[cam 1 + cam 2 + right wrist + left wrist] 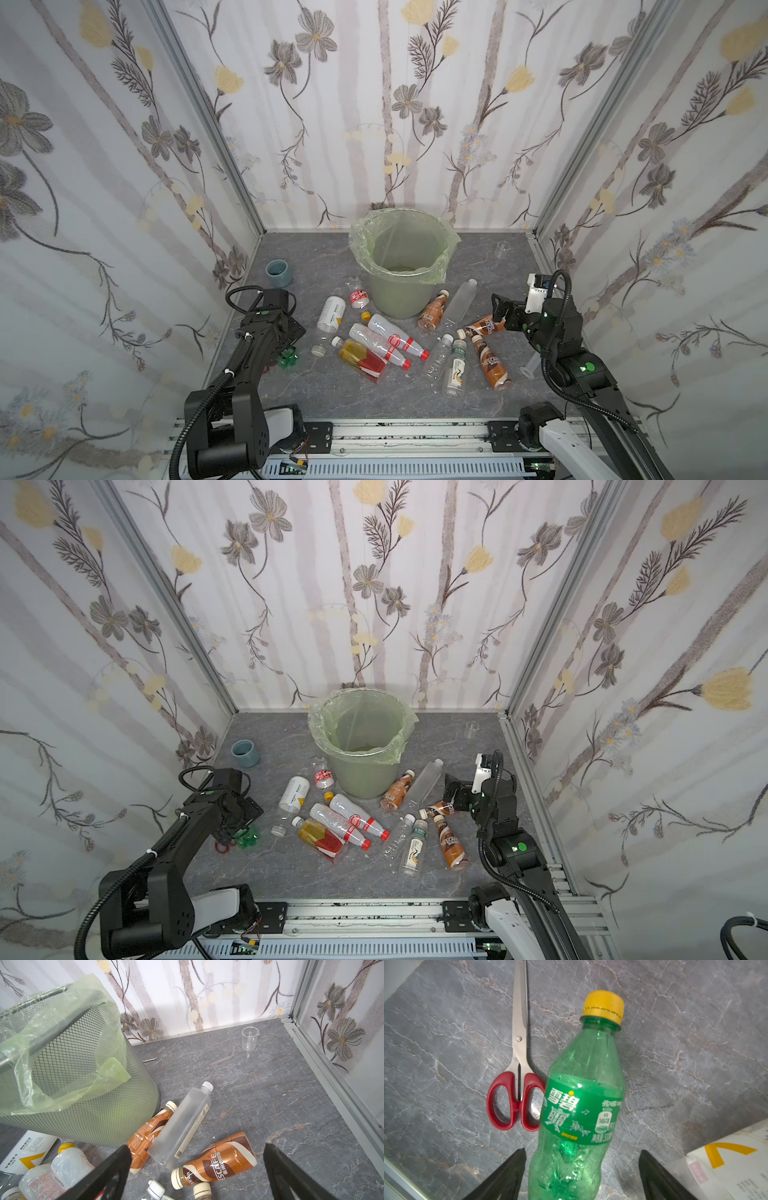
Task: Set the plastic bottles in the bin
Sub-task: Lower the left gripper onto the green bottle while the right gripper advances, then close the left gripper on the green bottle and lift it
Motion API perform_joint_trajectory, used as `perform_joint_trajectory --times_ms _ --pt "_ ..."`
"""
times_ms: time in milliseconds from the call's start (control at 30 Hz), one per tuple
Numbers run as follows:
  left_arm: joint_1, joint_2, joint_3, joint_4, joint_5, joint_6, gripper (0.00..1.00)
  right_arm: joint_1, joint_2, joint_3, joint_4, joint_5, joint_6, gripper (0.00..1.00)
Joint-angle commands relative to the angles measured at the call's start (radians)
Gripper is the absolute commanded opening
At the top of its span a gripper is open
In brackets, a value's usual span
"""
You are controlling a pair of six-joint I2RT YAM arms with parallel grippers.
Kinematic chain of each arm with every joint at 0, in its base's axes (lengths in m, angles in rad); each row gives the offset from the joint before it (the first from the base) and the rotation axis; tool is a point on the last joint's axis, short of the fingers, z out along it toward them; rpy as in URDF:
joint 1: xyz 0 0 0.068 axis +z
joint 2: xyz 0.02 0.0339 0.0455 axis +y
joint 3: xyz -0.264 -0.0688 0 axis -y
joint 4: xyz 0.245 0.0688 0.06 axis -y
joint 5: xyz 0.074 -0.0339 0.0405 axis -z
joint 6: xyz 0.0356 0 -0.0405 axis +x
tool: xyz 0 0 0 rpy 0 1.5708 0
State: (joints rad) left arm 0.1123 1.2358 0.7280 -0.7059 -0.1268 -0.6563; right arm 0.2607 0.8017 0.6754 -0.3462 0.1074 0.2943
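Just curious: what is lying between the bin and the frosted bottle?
A brown coffee bottle, cap by the bin; both top views and the right wrist view show it.

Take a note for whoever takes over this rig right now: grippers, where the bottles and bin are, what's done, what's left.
Left gripper: open, straddling the green bottle lying beside the scissors.
Right gripper: open, above a brown coffee bottle, not gripping.
Bin: upright at the back; no bottle visible inside.
Other bottles: scattered on the table in front of the bin.
Done: nothing binned. Left: every bottle.
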Motion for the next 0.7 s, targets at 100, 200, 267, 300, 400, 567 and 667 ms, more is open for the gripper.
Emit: perform_joint_trajectory --times_ms 100,200,267,300,400,567,667 --pt "0.001 0.059 -0.001 0.054 0.018 0.017 0.80 0.001 -0.004 -0.011 0.050 -0.005 0.016 1.00" --pt "0.002 0.087 -0.001 0.071 0.023 0.028 0.80 0.001 -0.006 -0.010 0.048 -0.006 0.016 1.00" --pt "0.002 0.092 0.001 0.081 0.013 0.033 0.78 0.001 -0.007 -0.004 0.043 -0.007 0.015 1.00" --pt "0.001 0.095 0.001 0.086 0.008 0.038 0.78 0.001 -0.009 -0.004 0.040 -0.006 0.016 1.00" --pt "0.000 0.112 -0.002 0.100 0.004 0.046 0.77 0.002 -0.017 0.001 0.030 0.000 0.016 1.00" --pt "0.001 0.154 0.001 0.121 0.013 0.067 0.70 0.000 -0.030 0.007 0.012 0.003 0.016 1.00" --pt "0.001 0.170 -0.003 0.138 0.027 0.081 0.67 0.001 -0.039 0.011 0.007 0.006 0.016 1.00"
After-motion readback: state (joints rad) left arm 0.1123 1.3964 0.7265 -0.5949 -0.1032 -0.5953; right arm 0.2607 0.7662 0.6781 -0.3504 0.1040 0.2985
